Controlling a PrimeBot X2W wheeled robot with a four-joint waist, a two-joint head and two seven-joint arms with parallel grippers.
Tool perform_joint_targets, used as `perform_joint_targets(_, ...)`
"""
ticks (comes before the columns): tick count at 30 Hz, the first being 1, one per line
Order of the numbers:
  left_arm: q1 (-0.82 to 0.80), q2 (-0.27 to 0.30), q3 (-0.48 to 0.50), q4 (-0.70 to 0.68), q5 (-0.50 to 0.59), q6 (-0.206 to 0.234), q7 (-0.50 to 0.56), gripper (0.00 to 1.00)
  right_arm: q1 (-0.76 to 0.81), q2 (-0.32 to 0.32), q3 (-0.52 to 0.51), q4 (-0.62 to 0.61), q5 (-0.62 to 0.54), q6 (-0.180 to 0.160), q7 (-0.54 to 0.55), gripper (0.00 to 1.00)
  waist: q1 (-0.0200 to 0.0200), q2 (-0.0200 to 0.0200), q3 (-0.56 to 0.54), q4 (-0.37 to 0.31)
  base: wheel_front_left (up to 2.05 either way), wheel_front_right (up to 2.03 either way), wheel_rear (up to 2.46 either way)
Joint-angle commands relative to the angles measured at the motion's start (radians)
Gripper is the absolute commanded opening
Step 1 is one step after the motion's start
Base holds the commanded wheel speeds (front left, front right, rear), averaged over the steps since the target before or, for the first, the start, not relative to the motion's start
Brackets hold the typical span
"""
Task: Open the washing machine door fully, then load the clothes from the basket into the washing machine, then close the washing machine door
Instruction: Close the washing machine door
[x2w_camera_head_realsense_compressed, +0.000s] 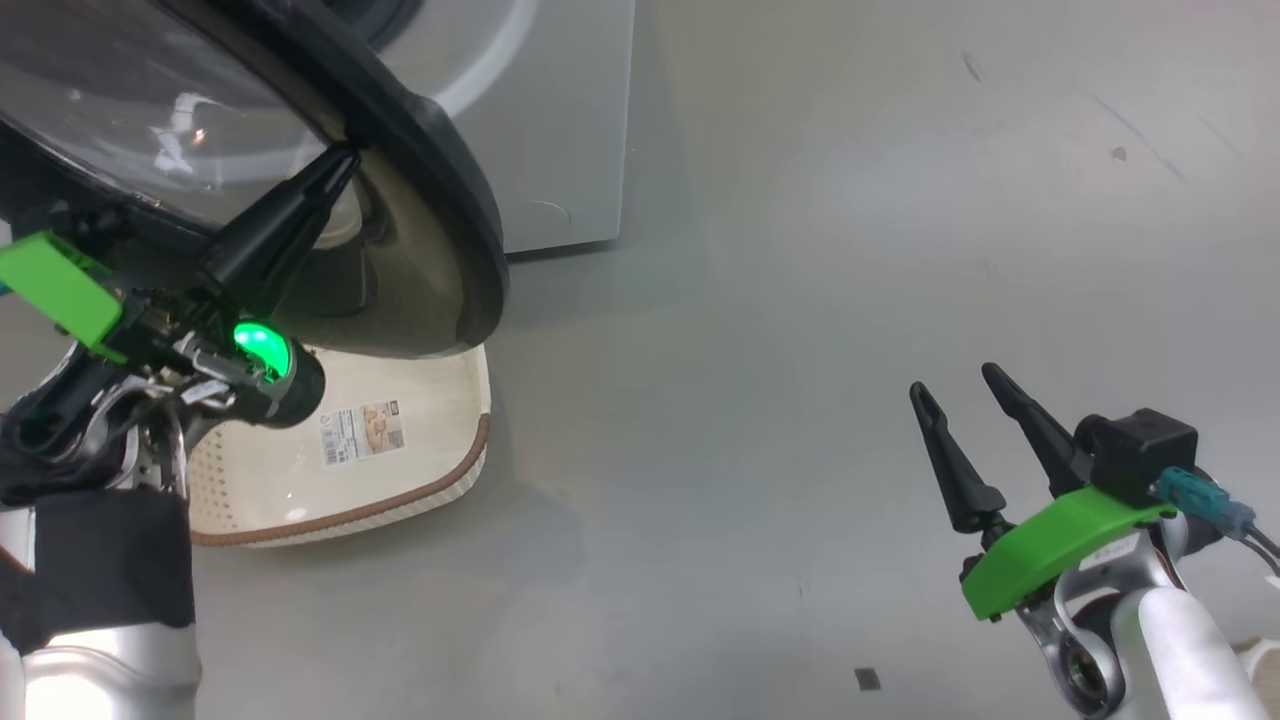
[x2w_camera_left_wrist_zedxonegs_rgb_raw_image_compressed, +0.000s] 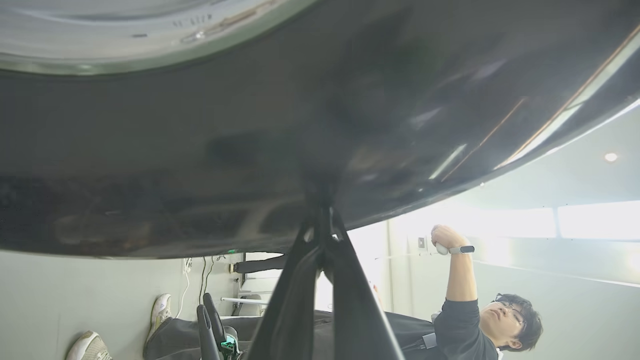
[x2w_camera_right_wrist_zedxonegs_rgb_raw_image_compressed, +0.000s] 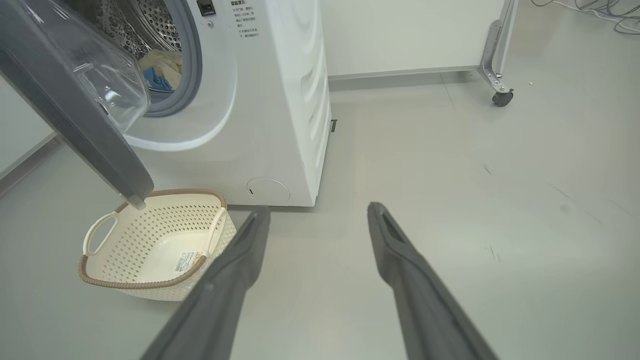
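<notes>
**Closed left fingers pressed to the washer door**

Closest to the left wrist camera, the left gripper (x2w_camera_left_wrist_zedxonegs_rgb_raw_image_compressed: 320, 212) has its two long dark fingers shut together, holding nothing between them. Their tips touch the glossy black rim of the large round porthole door (x2w_camera_left_wrist_zedxonegs_rgb_raw_image_compressed: 250, 150), which has a bulging clear glass centre. In the head view the same left gripper (x2w_camera_head_realsense_compressed: 342, 158) reaches up to that door (x2w_camera_head_realsense_compressed: 440, 170) where the glass meets the rim.

The door (x2w_camera_right_wrist_zedxonegs_rgb_raw_image_compressed: 75, 115) stands swung out from the large white front-load washing machine (x2w_camera_right_wrist_zedxonegs_rgb_raw_image_compressed: 280, 125), leaving the steel drum opening uncovered. Inside the drum lie the clothes (x2w_camera_right_wrist_zedxonegs_rgb_raw_image_compressed: 160, 62), cream-yellow fabric with a bright blue piece beside it.

On the grey floor (x2w_camera_head_realsense_compressed: 750, 300) just in front of the machine sits the small cream-white perforated plastic basket (x2w_camera_right_wrist_zedxonegs_rgb_raw_image_compressed: 140, 287) with a brown woven-look rim. Its bare bottom shows a label (x2w_camera_right_wrist_zedxonegs_rgb_raw_image_compressed: 186, 260), and the door's lower edge hangs over its back rim.

Well apart to the right, the right gripper (x2w_camera_head_realsense_compressed: 952, 380) hovers above the floor, fingers spread wide and holding nothing.

A person (x2w_camera_left_wrist_zedxonegs_rgb_raw_image_compressed: 460, 320) in dark clothing, one arm raised, appears in the left wrist view.
</notes>
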Motion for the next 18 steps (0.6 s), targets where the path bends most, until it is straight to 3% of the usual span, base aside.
perform_joint_targets(1,-0.058,0.023,0.040,-0.010,0.017,-0.017,-0.021,0.00,-0.042,0.000,0.024,-0.023,0.010,0.000,-0.016,1.00,0.0000,-0.0001,0.006,-0.033,0.00,0.00,0.00)
perform_joint_targets(18,-0.182,0.049,0.095,0.174,0.089,-0.045,-0.141,0.00,-0.057,0.000,0.040,0.026,0.040,0.000,-0.058,1.00,0.0000,-0.0001,0.010,-0.137,0.00,0.00,0.00)
